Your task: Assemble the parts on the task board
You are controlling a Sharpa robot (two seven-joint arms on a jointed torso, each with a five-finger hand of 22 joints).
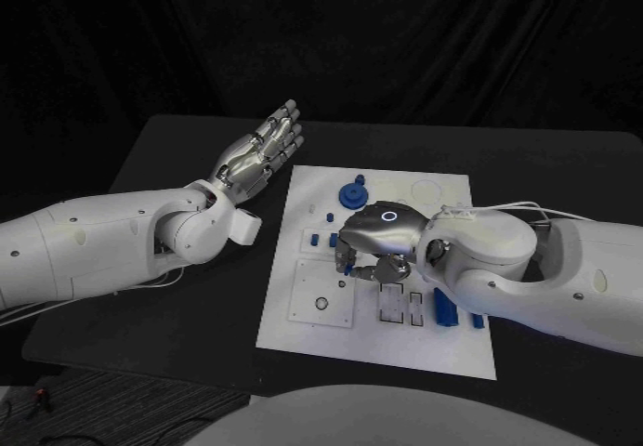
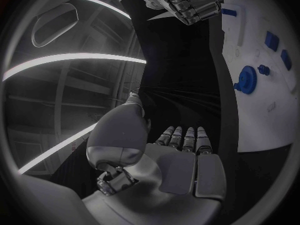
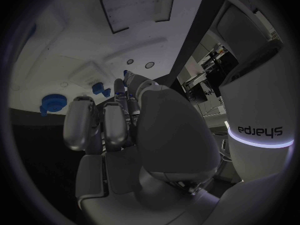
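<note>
My right hand [image 1: 379,243] hovers over the task board [image 1: 311,321] — whether its curled fingers pinch a small blue part [image 1: 351,270] I cannot tell; my left hand [image 1: 258,150] lies released, well apart.

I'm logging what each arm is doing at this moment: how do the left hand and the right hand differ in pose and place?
The left hand is raised over bare black table beside the task board, fingers straight and apart, holding nothing. The right hand is down over the task board, fingers curled toward the small blue parts; whether it grips one I cannot tell. Both are silver hands on white arms.
</note>
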